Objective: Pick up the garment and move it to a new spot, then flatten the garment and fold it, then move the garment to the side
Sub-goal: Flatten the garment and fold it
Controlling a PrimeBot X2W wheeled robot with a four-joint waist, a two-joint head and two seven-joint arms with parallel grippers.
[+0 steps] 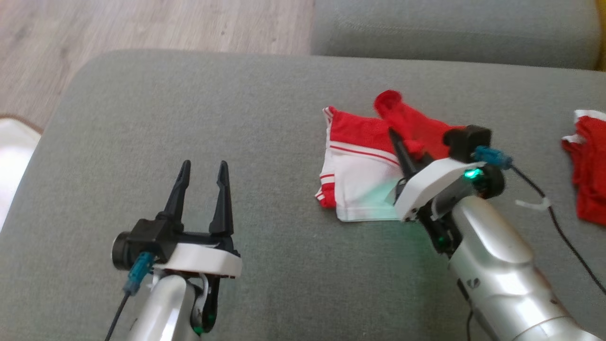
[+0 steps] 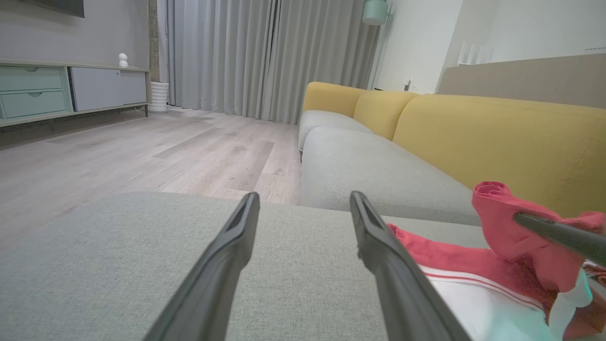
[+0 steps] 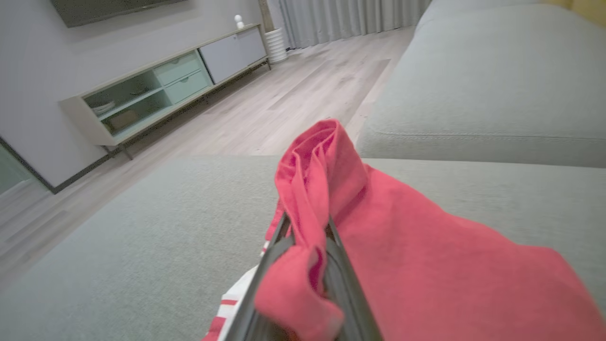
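While mostly flat, red fold of garment (image 1: 360, 161) inside right hand (image 1: 394, 135)

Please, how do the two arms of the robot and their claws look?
Each arm is a rounded silver forearm with a white wrist housing and a black camera block. The left claw and right claw have two long black tapering fingers. A blue connector with a black cable joins each wrist; green lights glow there.

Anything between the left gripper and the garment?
Nothing visible. Bare cushion lies between the open left gripper and the garment, which is to its right. The right gripper is shut on the garment's red fold.
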